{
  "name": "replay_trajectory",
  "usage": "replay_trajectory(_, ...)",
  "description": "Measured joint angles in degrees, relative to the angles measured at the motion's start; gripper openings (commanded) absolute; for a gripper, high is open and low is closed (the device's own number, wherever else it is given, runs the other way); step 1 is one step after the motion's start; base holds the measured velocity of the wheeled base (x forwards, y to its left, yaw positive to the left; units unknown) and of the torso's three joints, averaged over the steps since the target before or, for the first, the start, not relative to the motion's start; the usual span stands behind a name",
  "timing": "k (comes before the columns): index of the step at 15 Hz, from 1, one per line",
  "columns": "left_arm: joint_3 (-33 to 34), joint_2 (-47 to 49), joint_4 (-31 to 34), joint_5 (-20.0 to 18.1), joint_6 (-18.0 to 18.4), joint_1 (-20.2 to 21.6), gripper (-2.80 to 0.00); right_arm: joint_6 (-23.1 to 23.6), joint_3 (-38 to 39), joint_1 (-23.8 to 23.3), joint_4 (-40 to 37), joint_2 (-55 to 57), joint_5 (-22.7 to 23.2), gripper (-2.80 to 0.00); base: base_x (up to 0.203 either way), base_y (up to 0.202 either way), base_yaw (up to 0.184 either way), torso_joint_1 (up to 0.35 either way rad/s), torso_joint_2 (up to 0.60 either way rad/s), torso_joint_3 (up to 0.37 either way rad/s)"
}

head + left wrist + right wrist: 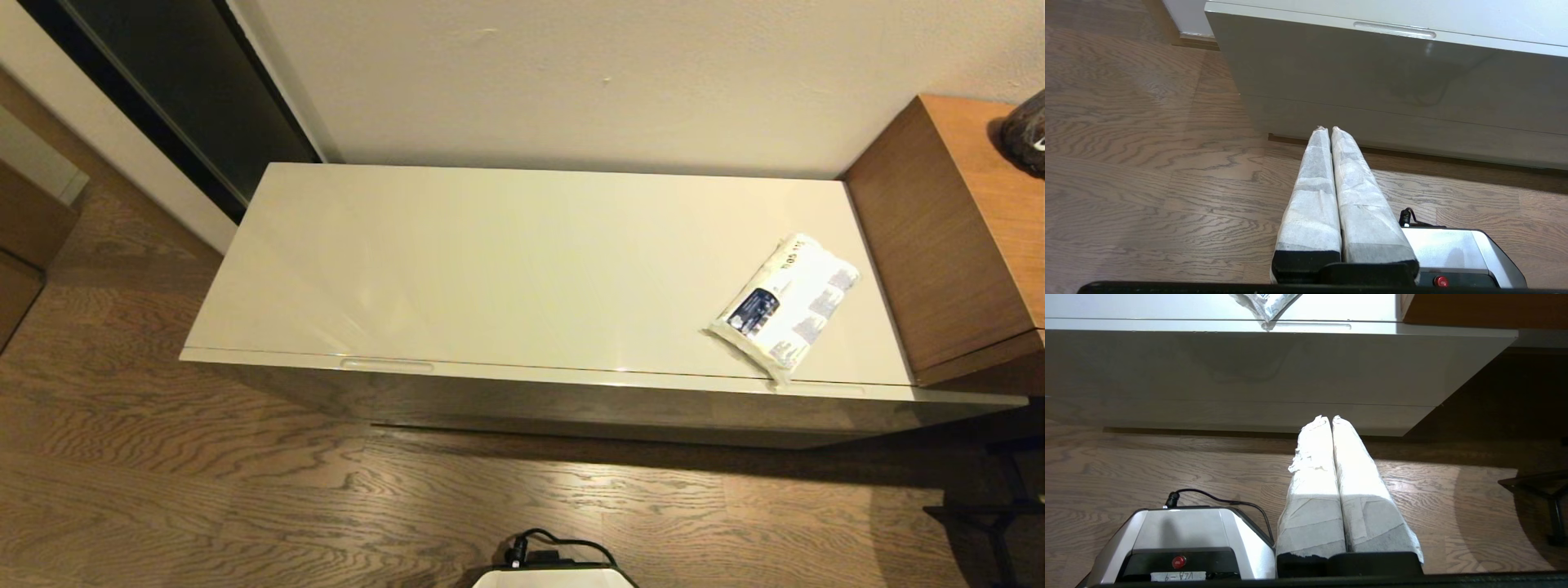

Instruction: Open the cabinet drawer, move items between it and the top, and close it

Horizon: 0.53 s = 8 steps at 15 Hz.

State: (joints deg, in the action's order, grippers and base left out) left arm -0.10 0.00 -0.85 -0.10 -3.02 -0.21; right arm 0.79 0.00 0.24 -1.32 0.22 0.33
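Wood-grain floor (245, 490) runs in front of the cabinet, whose drawer (1372, 77) sits pushed in flush under the top (490, 269). On that top, the tissue pack (785, 307) lies label-up near the brown wooden unit (947, 245), one corner poking over the front edge. Both my grippers hang low before the drawer front, left gripper (1327, 130) and right gripper (1328, 418) each pressed closed, holding nothing.

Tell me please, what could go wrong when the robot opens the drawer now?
1. The tissue pack lies on the top with a corner past its front edge, over the closed cabinet drawer; pulling might snag or drop it.
2. Both claws, left and right, are shut and low, far from the notch.
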Motion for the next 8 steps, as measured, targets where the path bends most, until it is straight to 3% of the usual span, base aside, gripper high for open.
replay_trajectory(8, 0.00, 0.00, 0.00, 0.00, 0.00, -0.01, -2.80, -0.05, 0.00, 0.00, 0.09, 0.00, -0.01, -2.80, 0.000, 0.000, 0.000, 0.000, 0.00, 0.000)
